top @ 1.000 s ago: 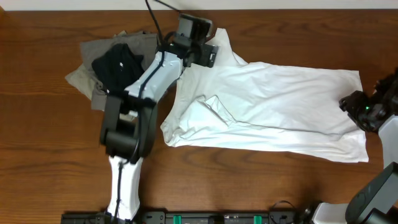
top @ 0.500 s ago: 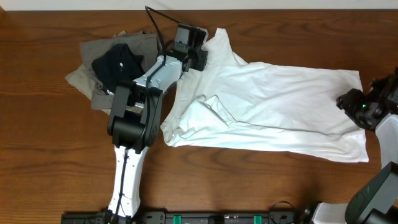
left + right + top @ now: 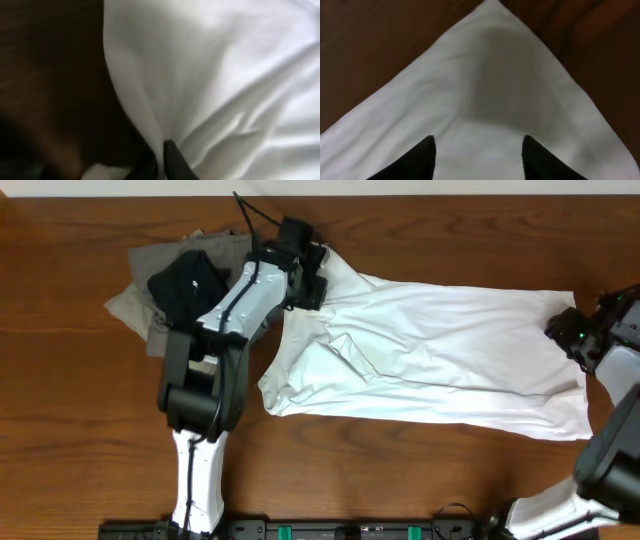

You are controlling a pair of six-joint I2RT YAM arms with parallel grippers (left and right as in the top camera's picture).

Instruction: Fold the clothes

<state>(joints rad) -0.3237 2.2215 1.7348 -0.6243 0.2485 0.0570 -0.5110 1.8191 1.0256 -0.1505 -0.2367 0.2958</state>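
A white shirt (image 3: pixel 440 350) lies spread across the middle and right of the wooden table (image 3: pixel 80 430). My left gripper (image 3: pixel 312 282) is at the shirt's upper left end, shut on a bunched fold of the white cloth. In the left wrist view the cloth (image 3: pixel 200 75) runs down between the closed dark fingertips (image 3: pixel 170 155). My right gripper (image 3: pixel 572 338) hovers over the shirt's top right corner. In the right wrist view that gripper (image 3: pixel 477 145) stands open, with the pointed white corner (image 3: pixel 495 75) lying flat beneath it and nothing held.
A pile of grey clothes (image 3: pixel 135 305) with a black garment (image 3: pixel 188 285) on top lies at the upper left, just beside the left arm. A dark cable (image 3: pixel 250 220) runs from the left wrist toward the far edge.
My left gripper closed on the shirt's upper left end and drew that flap down and to the left. My right gripper shifted slightly toward the shirt's top right corner, still open.
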